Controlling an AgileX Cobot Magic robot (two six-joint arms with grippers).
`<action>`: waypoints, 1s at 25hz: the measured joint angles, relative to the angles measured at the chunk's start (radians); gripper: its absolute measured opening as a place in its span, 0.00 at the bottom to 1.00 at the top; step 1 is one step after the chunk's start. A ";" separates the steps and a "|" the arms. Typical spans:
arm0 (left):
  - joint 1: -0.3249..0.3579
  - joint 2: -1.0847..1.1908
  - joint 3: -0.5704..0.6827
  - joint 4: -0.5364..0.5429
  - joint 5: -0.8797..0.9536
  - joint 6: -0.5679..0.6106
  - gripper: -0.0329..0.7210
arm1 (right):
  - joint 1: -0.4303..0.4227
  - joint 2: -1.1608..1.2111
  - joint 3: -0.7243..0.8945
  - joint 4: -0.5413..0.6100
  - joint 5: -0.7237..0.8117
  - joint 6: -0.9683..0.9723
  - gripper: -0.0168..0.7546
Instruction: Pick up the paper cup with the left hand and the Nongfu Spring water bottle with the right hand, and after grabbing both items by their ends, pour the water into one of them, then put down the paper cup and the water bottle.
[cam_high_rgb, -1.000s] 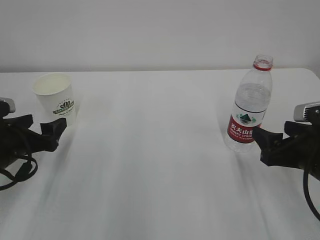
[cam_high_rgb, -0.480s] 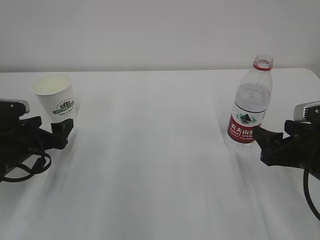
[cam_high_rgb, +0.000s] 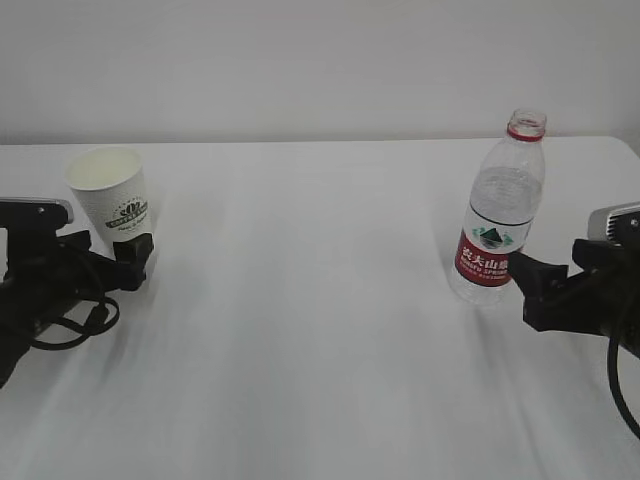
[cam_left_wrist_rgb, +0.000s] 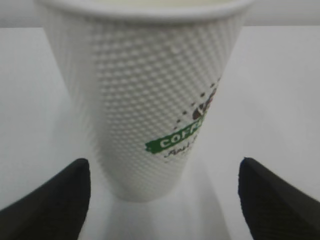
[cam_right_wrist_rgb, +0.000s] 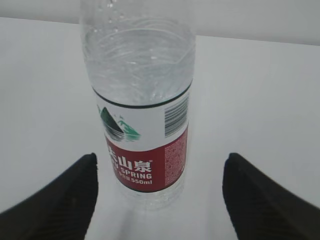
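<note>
The white paper cup stands upright at the far left of the table. In the left wrist view the paper cup fills the middle, green logo to the right. My left hand is open, a finger on either side of the cup's base, with a gap on each side. The Nongfu Spring water bottle stands upright on the right without a cap, the water reaching above the label. My right hand is open, its fingers flanking the bottle's bottom without touching it.
The white table runs back to a pale wall, its far edge just behind the cup and bottle. Black cables hang from the left arm near the table's left side.
My left hand has slid right and forward until its fingers reach beside the cup's base. The right hand, the cup and the bottle have stayed in place.
</note>
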 joint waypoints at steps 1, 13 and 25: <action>0.000 0.000 -0.005 0.000 0.000 0.000 0.96 | 0.000 0.000 0.000 0.000 0.000 -0.001 0.79; 0.000 0.038 -0.096 -0.020 0.000 0.000 0.96 | 0.000 0.000 0.000 0.002 0.000 -0.005 0.79; 0.019 0.061 -0.197 -0.022 0.097 0.000 0.95 | 0.000 0.000 0.000 0.002 0.000 -0.005 0.79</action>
